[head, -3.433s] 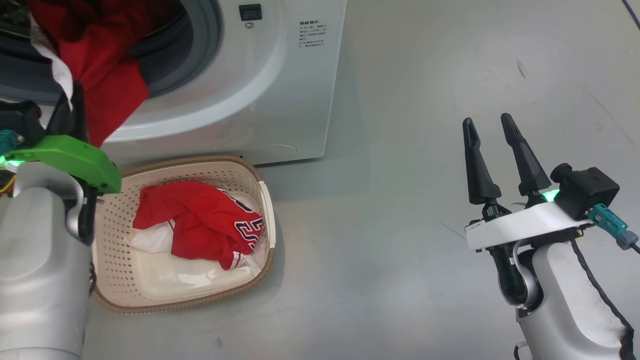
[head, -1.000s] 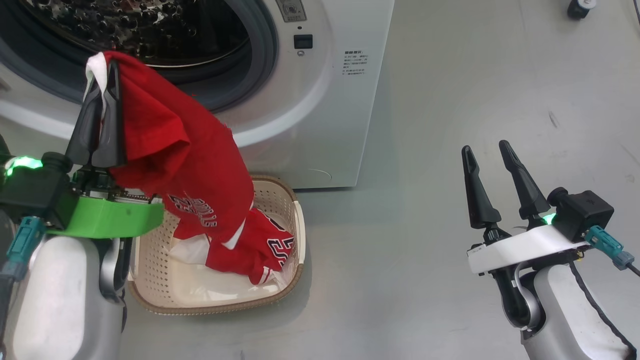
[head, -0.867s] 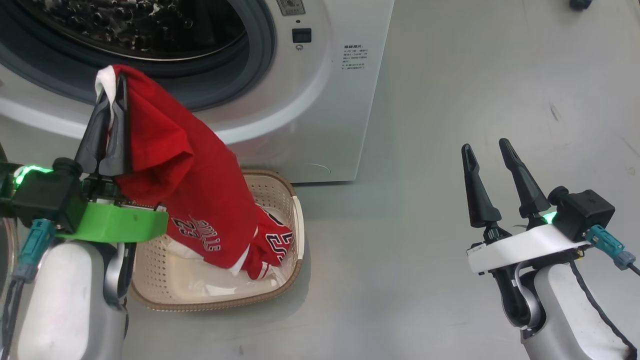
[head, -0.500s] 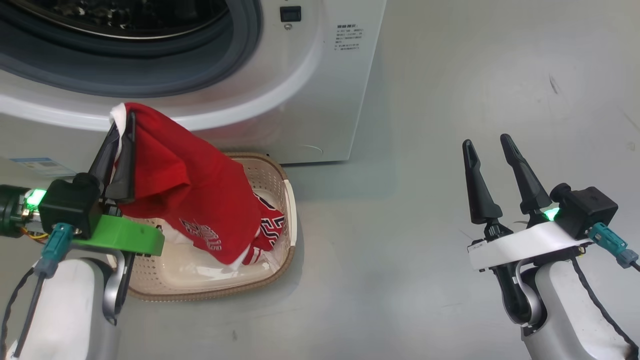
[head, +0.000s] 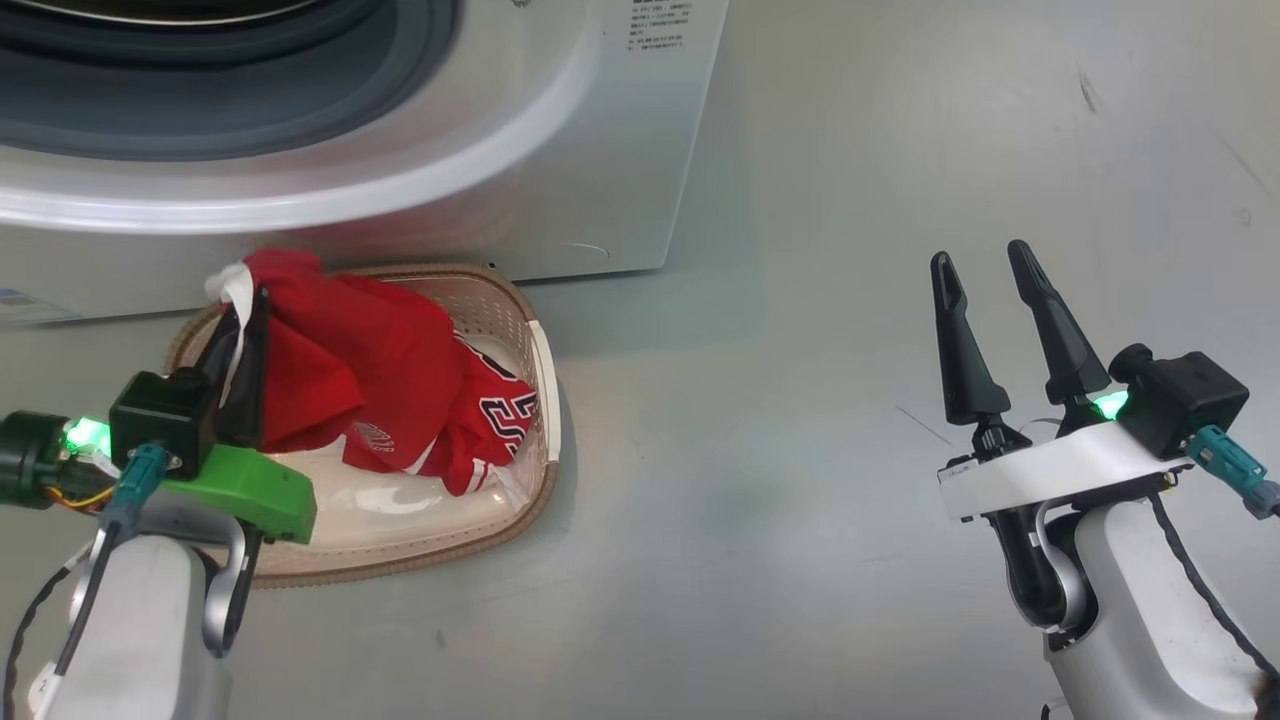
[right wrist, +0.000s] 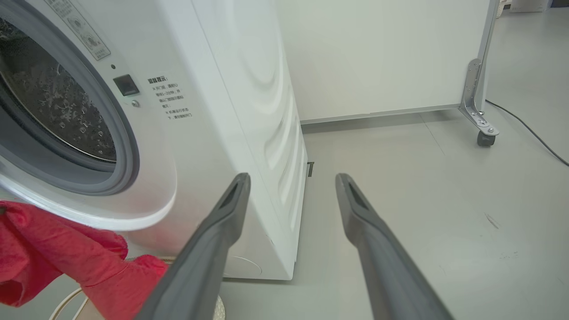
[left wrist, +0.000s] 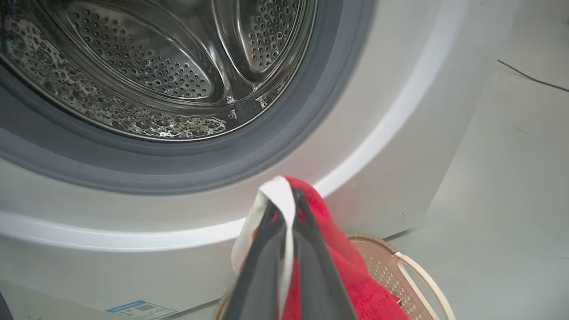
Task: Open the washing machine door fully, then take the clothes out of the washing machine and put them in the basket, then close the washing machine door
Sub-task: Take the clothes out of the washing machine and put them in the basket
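Note:
My left gripper [head: 245,305] is shut on a red jersey [head: 350,350] by its white-trimmed edge and holds it low over the cream basket [head: 545,400]. The jersey's lower folds lie in the basket against another red jersey [head: 490,425] with a navy number. In the left wrist view the shut fingers pinch the white trim [left wrist: 281,200] in front of the white washing machine [left wrist: 400,133], whose steel drum [left wrist: 155,66] stands uncovered. My right gripper [head: 985,265] hangs open over bare floor to the right. The washing machine door is out of view.
The washing machine [head: 600,150] stands directly behind the basket. In the right wrist view, grey floor [right wrist: 444,186] stretches right of the machine to a white panel on a castor [right wrist: 483,138], with a cable along the floor.
My left gripper has lowered the red jersey from in front of the drum opening down into the basket. The head camera has tilted downward. The right gripper has stayed open.

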`<state>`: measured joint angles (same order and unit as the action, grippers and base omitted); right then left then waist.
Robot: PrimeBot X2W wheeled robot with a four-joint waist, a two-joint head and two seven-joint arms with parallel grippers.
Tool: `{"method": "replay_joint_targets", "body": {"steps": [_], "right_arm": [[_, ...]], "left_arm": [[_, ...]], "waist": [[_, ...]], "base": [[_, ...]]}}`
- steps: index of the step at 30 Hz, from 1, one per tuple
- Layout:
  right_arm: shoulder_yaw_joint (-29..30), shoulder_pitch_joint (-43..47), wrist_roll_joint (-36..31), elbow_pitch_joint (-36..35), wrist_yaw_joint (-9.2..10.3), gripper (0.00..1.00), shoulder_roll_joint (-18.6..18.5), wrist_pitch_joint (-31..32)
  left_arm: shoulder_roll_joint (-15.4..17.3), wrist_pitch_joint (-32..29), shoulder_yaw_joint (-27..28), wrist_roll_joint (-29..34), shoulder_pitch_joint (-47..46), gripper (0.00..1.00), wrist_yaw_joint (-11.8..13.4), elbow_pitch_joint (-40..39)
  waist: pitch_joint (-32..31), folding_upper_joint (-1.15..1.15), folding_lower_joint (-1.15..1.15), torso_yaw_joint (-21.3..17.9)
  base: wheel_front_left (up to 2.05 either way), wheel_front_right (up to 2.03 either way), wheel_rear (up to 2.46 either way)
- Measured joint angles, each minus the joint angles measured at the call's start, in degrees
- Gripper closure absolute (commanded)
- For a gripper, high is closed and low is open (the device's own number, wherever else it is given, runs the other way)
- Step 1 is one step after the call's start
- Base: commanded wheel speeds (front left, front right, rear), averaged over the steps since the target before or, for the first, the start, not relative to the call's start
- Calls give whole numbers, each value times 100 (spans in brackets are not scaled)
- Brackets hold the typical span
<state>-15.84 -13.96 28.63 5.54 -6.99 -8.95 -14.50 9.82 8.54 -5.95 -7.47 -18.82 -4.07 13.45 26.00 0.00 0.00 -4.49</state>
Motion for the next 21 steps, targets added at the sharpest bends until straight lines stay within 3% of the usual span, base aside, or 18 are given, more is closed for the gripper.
{"method": "replay_joint_targets", "body": {"steps": [21], "right_arm": [[54, -234, -23, -67, 0, 0, -76, 0]], "left_arm": [[-233, -43, -103, -107, -609, 100, -31, 1439]], "waist": [[605, 0, 0, -212]], "base": [[0, 0, 0]]}}
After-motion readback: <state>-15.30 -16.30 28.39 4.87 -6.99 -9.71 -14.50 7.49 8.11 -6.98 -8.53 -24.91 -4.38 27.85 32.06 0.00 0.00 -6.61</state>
